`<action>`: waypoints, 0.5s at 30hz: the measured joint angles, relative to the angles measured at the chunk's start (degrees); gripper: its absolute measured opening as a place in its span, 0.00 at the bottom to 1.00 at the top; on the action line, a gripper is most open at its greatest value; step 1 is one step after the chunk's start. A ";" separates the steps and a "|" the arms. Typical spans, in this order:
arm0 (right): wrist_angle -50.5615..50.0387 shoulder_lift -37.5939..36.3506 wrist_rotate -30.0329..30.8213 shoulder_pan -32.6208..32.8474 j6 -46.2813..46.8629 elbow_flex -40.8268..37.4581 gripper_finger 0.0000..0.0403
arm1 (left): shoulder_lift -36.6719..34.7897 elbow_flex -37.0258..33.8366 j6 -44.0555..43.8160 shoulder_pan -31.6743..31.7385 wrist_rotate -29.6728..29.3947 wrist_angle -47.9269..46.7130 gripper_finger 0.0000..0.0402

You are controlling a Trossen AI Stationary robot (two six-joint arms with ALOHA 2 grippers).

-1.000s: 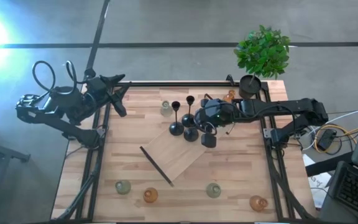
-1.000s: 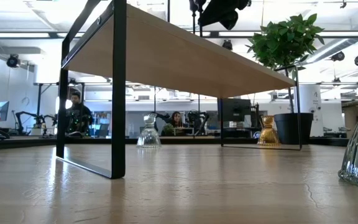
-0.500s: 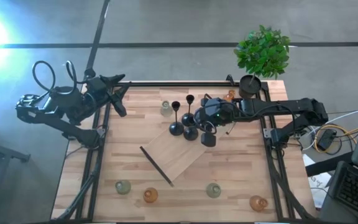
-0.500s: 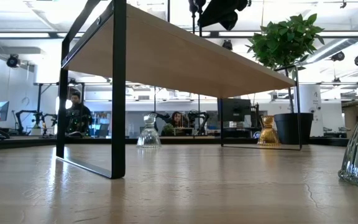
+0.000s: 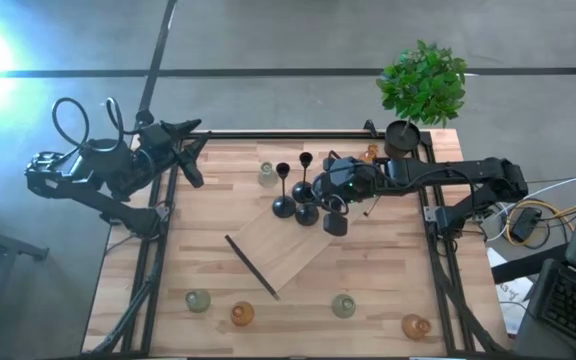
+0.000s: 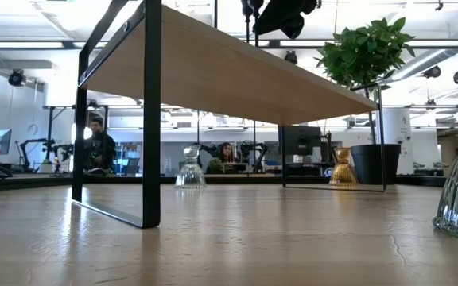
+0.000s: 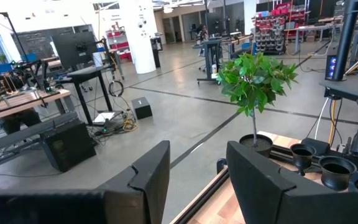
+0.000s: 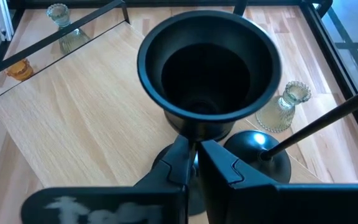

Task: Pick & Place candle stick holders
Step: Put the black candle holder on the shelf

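Only the right wrist view shows the right claw [image 8: 194, 163] pinching the black holder's [image 8: 207, 68] stem

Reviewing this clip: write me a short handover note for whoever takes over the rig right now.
Right gripper: shut on the stem of a black holder over the raised shelf.
Left gripper: open, parked off the table's far-left corner.
On the shelf: two more black holders.
Glass holders: four along the near table edge, one pale and one amber by the far edge.
Done: black ones on or at the shelf.
Left: release this one; glass holders untouched.
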 joint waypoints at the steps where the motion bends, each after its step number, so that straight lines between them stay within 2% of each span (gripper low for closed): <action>1: 0.00 0.00 -0.02 0.00 0.00 0.00 0.05 | 0.00 0.00 0.00 0.00 0.00 -0.01 0.41; 15: -0.13 0.00 0.23 0.00 0.61 -0.02 0.22 | 0.00 0.00 0.00 0.00 0.00 -0.01 0.41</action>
